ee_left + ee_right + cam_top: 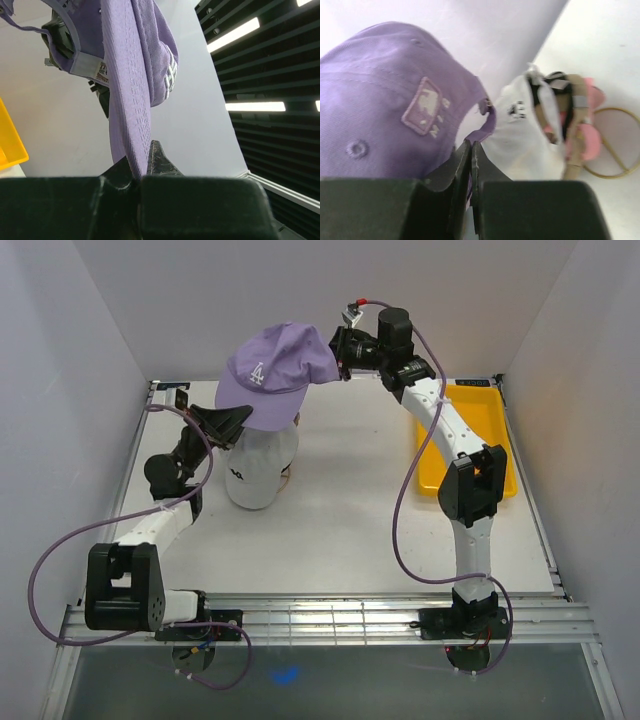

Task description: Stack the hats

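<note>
Two clamped grips on purple cap (278, 365), left gripper (238, 422) at brim, right gripper (338, 350) at rear edge, jaws closed tight on fabric, white cap (258, 465) just beneath

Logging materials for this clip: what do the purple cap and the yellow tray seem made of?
The purple cap looks like woven fabric, likely cotton twill, matte; stitch rows on the brim and a sewn eyelet show. The yellow tray is probably moulded plastic, smooth; uniform colour and a rigid raised rim.
</note>
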